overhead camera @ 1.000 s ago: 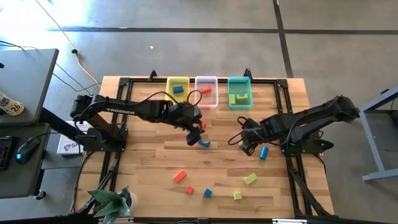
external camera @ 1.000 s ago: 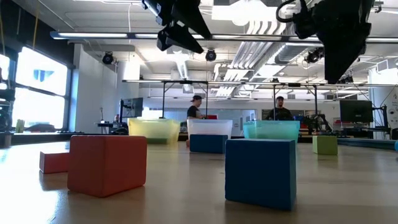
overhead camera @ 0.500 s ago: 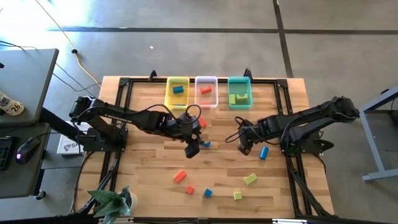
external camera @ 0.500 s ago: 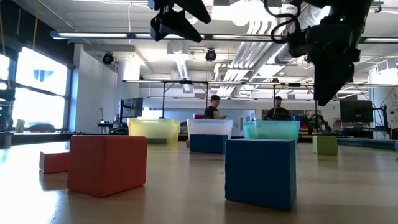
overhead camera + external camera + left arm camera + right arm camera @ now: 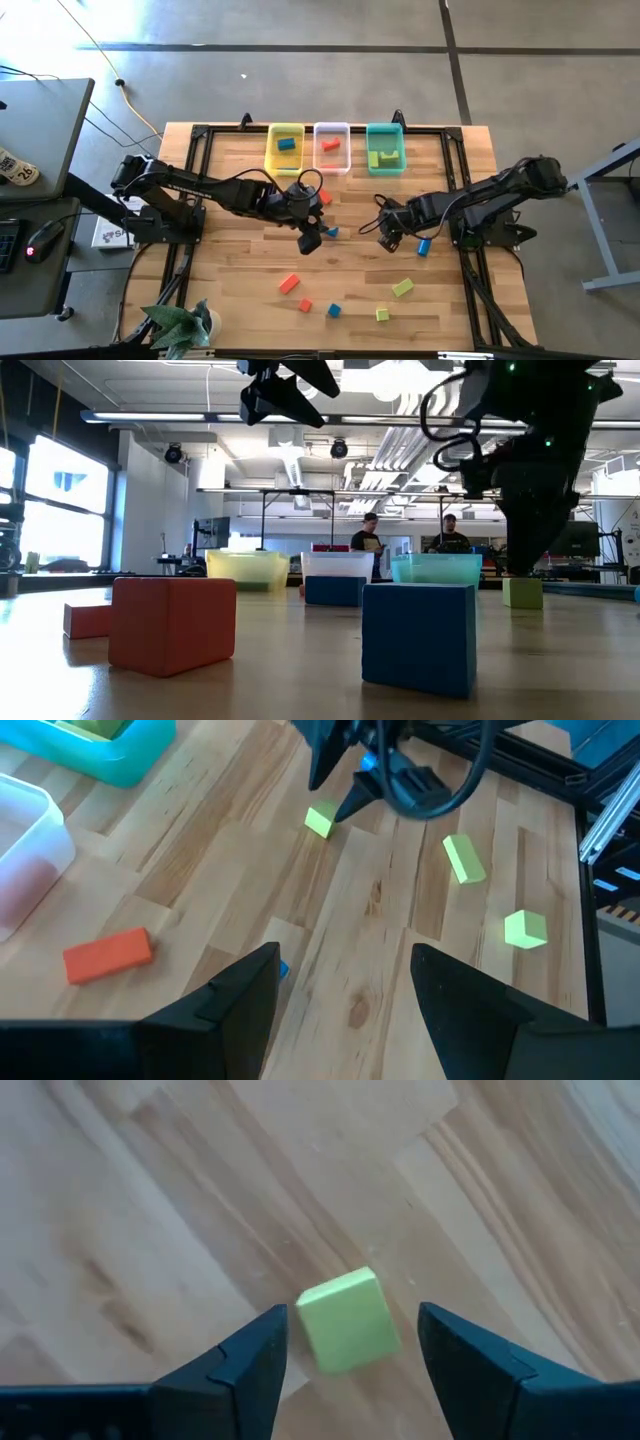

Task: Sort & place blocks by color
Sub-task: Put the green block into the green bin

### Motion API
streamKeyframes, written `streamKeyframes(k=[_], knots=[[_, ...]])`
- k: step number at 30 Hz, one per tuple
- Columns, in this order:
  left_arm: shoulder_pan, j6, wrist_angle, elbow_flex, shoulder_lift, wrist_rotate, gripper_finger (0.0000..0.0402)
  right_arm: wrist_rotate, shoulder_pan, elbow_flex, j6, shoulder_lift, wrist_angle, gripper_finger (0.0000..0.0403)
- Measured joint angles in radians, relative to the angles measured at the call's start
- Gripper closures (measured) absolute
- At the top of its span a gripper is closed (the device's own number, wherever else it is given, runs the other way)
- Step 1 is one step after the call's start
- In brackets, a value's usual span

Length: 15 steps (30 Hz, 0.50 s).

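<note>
My right gripper [image 5: 389, 238] is open and low over the table's middle right. Its fingers stand on either side of a small yellow-green cube [image 5: 345, 1321] that rests flat on the wood, with a gap on both sides. The same cube [image 5: 320, 820] shows in the left wrist view under that gripper. My left gripper [image 5: 309, 240] is open, well above the table, beside a blue block [image 5: 330, 232]. Several more blocks lie loose: a blue cylinder [image 5: 424, 245], a red-orange bar [image 5: 289, 283], a yellow-green bar [image 5: 402, 288].
Three trays stand in a row at the far edge: yellow [image 5: 285, 133], clear [image 5: 332, 128], teal [image 5: 385, 128], each holding blocks. A red block [image 5: 326, 198] lies behind the left gripper. Small blocks [image 5: 334, 310] sit near the near edge. People stand in the room beyond.
My left gripper has moved toward the near edge, ending beside the blue block, and has kept open. My right gripper has shifted a little toward the table's left and come down toward the yellow-green cube. No block has moved.
</note>
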Motion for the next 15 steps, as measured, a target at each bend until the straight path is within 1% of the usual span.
streamKeyframes(k=[3,10,13,15], knots=[[0.002,0.0,0.001,0.0,0.0,-0.002,0.0186,0.011,0.0,-0.001,-0.013,0.036,0.011,0.0192],[0.005,0.003,0.0,0.0,0.0,-0.003,0.0186,-0.015,0.0,-0.001,-0.036,0.113,0.036,0.0195],[0.005,0.004,0.0,0.0,0.0,-0.006,0.0186,-0.021,0.0,-0.001,-0.035,0.124,0.04,0.0217],[0.006,0.015,0.0,0.0,0.0,-0.008,0.0186,-0.026,0.0,-0.001,-0.02,0.124,0.045,0.0246]])
